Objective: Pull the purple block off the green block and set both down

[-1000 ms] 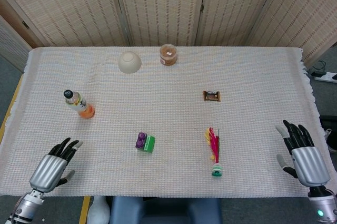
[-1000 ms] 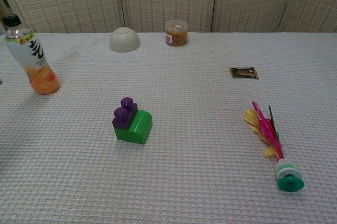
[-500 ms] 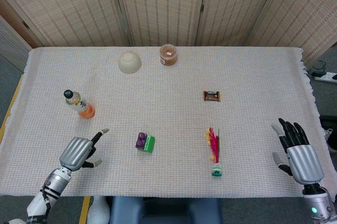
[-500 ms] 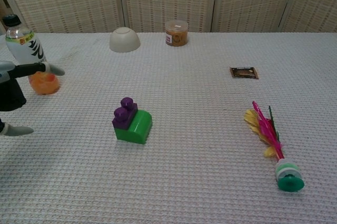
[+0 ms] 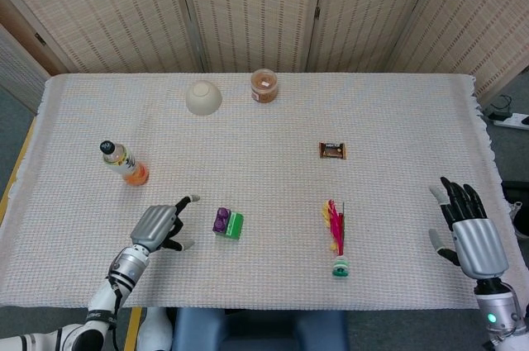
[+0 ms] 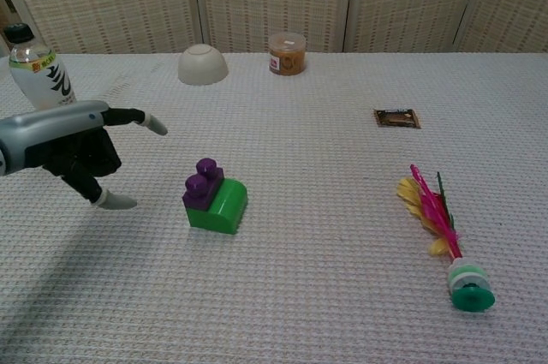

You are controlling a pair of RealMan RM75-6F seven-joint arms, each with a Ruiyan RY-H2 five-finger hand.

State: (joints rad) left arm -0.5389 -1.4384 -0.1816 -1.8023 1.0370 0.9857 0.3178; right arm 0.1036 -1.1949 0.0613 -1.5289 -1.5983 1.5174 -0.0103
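The purple block (image 5: 221, 219) (image 6: 203, 182) sits on the left end of the green block (image 5: 234, 225) (image 6: 219, 205), both on the white cloth near the table's front middle. My left hand (image 5: 160, 224) (image 6: 73, 145) hovers just left of the blocks, open, with fingers spread and pointing toward them, a short gap away. My right hand (image 5: 465, 231) is open at the table's front right edge, far from the blocks, and shows only in the head view.
A drink bottle (image 5: 124, 162) (image 6: 44, 90) stands behind my left hand. A shuttlecock (image 5: 336, 235) (image 6: 443, 233) lies to the right of the blocks. A wrapped snack (image 5: 331, 150), an upturned bowl (image 5: 203, 97) and a jar (image 5: 264, 85) sit farther back.
My left hand has moved right and forward from the table's front left corner to just beside the blocks. My right hand has barely shifted. The blocks stay put.
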